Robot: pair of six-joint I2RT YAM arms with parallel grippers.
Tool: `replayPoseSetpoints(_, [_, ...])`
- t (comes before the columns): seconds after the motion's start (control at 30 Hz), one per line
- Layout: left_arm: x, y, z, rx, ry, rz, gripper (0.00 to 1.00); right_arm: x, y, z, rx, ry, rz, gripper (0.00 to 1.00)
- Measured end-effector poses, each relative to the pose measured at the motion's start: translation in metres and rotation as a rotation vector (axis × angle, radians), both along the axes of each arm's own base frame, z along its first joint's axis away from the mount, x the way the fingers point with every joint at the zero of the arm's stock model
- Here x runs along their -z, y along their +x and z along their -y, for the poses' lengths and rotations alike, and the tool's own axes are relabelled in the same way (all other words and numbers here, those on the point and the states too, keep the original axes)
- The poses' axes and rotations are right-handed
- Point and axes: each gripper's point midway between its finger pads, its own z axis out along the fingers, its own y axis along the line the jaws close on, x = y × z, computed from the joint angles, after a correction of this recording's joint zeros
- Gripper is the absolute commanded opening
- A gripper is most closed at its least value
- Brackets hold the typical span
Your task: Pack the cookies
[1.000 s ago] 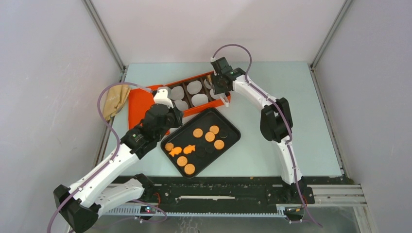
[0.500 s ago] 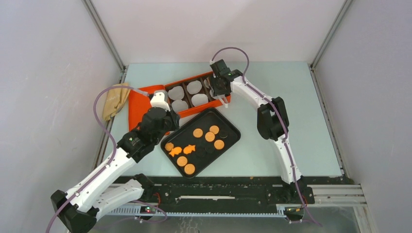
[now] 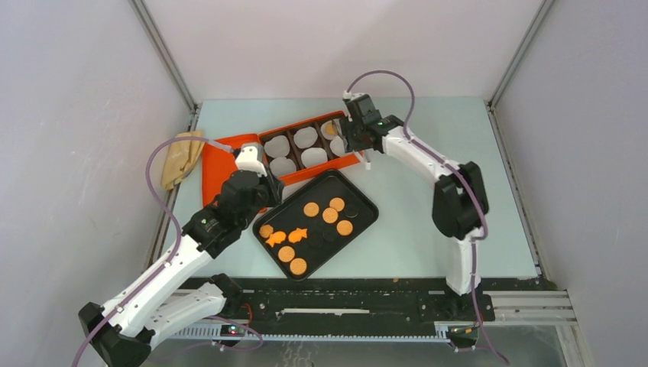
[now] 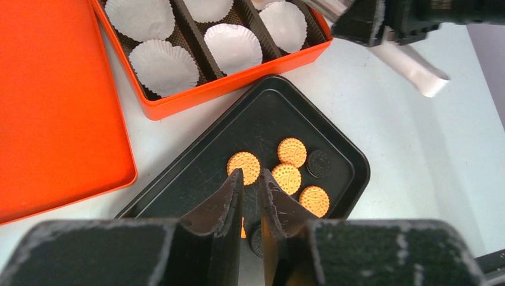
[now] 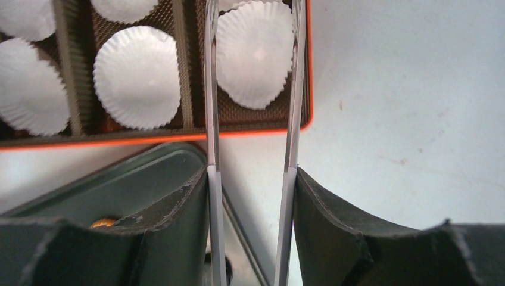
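Observation:
Several round orange cookies (image 3: 311, 209), two fish-shaped ones (image 3: 276, 238) and a few dark ones lie in the black tray (image 3: 368, 201). One orange cookie (image 3: 330, 130) sits in a far right cup of the orange box (image 3: 348, 160). My right gripper (image 3: 359, 136) holds metal tongs (image 5: 212, 89), whose blades reach over a white liner (image 5: 256, 53); the tips are out of view. My left gripper (image 4: 251, 179) hovers by the tray's far left edge, jaws almost closed and empty.
The box's orange lid (image 3: 218, 172) lies left of the box, with a tan cloth (image 3: 179, 157) beyond it at the table's left edge. White paper liners (image 4: 164, 67) fill the box's compartments. The tongs' handle end (image 4: 414, 68) sticks out over the table.
My right gripper with the tongs has shifted right and up, uncovering an orange cookie in the box's far right cup. My left arm has drawn back slightly.

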Motion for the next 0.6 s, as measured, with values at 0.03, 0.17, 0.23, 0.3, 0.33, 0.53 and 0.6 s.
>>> replayPoseSetpoints(0.03, [0.000, 0.000, 0.001, 0.005, -0.004, 0.002, 0.21, -0.011, -0.009, 0.003, -0.002, 0.008, 0.013, 0.56])
replayPoseSetpoints(0.17, [0.002, 0.000, 0.003, 0.013, -0.010, 0.003, 0.23, -0.051, -0.040, 0.005, -0.024, 0.040, 0.073, 0.55])
replayPoseSetpoints(0.23, [0.002, 0.000, 0.003, 0.014, -0.011, 0.004, 0.24, -0.065, -0.060, -0.003, -0.054, 0.057, 0.101, 0.56])
replayPoseSetpoints(0.3, [0.001, 0.000, 0.004, 0.014, -0.014, 0.007, 0.25, -0.066, -0.092, -0.013, -0.102, 0.061, 0.102, 0.56])
replayPoseSetpoints(0.33, [0.001, 0.001, 0.004, 0.013, -0.016, 0.009, 0.25, -0.062, -0.109, -0.019, -0.131, 0.059, 0.089, 0.56])
replayPoseSetpoints(0.53, [-0.001, 0.002, 0.005, 0.013, -0.021, 0.013, 0.26, -0.006, -0.202, -0.042, -0.288, -0.023, -0.055, 0.58])
replayPoseSetpoints(0.6, [-0.001, 0.002, 0.005, 0.013, -0.022, 0.014, 0.26, 0.013, -0.228, -0.042, -0.328, -0.065, -0.106, 0.59])
